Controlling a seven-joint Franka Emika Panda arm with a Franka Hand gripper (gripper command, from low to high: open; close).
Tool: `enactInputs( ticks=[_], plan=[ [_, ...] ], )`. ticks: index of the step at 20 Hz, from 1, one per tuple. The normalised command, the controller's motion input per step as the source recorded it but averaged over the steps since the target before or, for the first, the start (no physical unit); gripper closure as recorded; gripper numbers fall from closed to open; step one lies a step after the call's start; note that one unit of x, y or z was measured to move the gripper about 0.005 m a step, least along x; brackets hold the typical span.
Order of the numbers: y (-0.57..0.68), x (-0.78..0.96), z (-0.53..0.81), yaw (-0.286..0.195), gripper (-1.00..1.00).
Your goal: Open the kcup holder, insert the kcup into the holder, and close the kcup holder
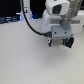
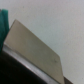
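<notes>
No words, numbers, labels or signs can be read in these pictures. Both are small and blurry. In the exterior view, the white robot arm (image 1: 54,17) shows no letters that can be made out. In the wrist view, the flat tan slanted panel (image 2: 32,50) is plain, with only a tiny dark speck.

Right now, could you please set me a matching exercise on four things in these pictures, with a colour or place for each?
Things:
1. cable
2. table
3. strip at the edge of the wrist view
4. arm

Descriptions:
A. teal
B. comes down from the top at the exterior view's right
C. black and curving
D. pale, spread across the bottom of the exterior view

Pairs: 1-C, 2-D, 3-A, 4-B
</notes>
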Motion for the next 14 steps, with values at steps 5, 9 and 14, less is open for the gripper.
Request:
enactInputs(
  ticks=[5, 9, 14],
  plan=[
    [0.51, -0.44, 0.02, 0.101, -1.00],
    [0.54, -0.49, 0.03, 0.091, -1.00],
    [0.57, -0.50, 0.08, 0.083, -1.00]
  ],
)
